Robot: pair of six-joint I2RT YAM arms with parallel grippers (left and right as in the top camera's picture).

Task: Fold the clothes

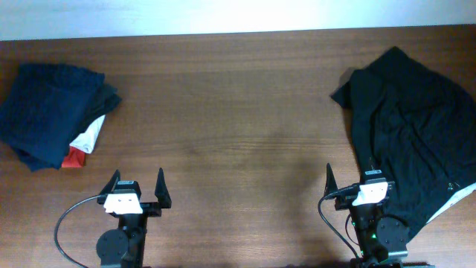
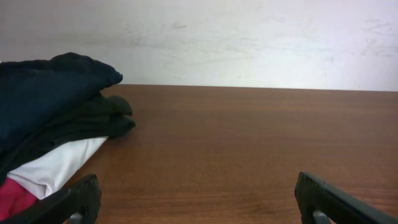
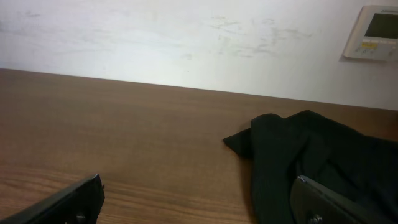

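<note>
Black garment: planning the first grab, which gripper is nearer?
Right. The right gripper sits at the edge of the black garment; the left gripper is far off, by the navy pile.

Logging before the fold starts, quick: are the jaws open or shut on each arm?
Left gripper: jaws open, holding nothing.
Right gripper: jaws open, holding nothing.
</note>
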